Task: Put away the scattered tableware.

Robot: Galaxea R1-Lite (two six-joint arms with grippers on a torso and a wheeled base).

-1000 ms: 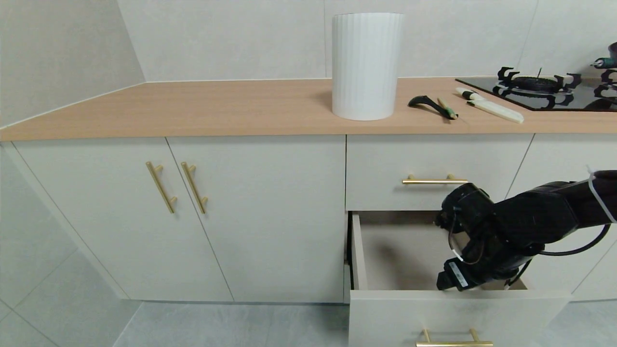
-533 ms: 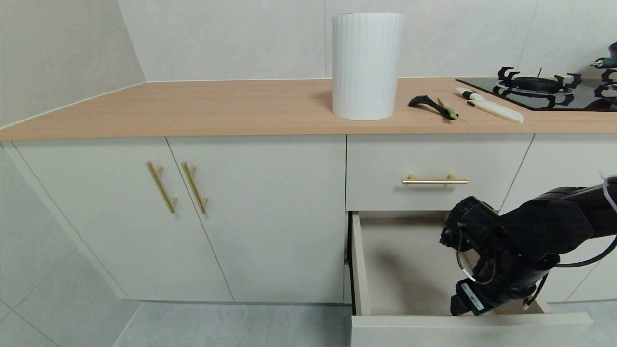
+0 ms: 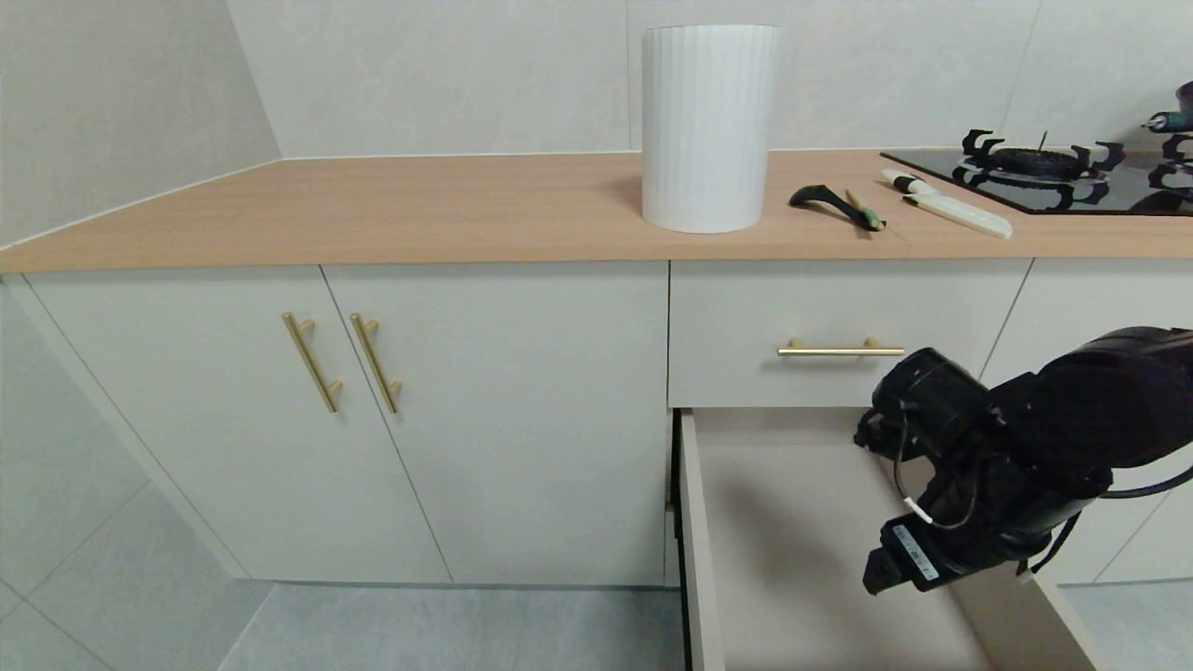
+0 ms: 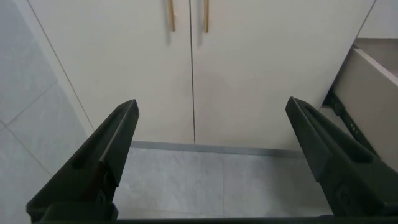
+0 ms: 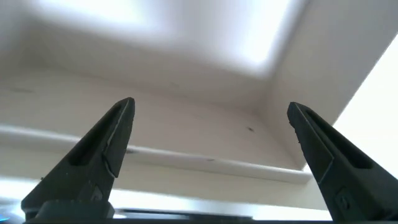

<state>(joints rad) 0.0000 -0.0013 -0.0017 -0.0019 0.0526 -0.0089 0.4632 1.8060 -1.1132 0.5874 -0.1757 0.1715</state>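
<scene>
On the wooden counter (image 3: 419, 210) lie a black-handled peeler (image 3: 820, 198), a thin green-handled utensil (image 3: 865, 212) and a white knife (image 3: 951, 211). Below them the lower drawer (image 3: 692, 522) stands pulled far out, and its inside looks bare. My right arm (image 3: 969, 466) hangs over the drawer's right side. In the right wrist view, my right gripper (image 5: 210, 107) is open and faces the drawer's pale inner walls (image 5: 186, 130) with nothing between its fingers. My left gripper (image 4: 211, 104) is open, low before the cabinet doors (image 4: 186, 62), and holds nothing.
A tall white ribbed container (image 3: 708, 126) stands on the counter left of the utensils. A black gas hob (image 3: 1044, 172) is at the far right. The upper drawer (image 3: 839, 326) is closed. The open drawer's side (image 4: 373, 81) juts out over the grey floor (image 4: 205, 180).
The lower drawer has slid further out toward me, and its front panel has left the bottom of the head view. My right arm drew back with it and rose slightly.
</scene>
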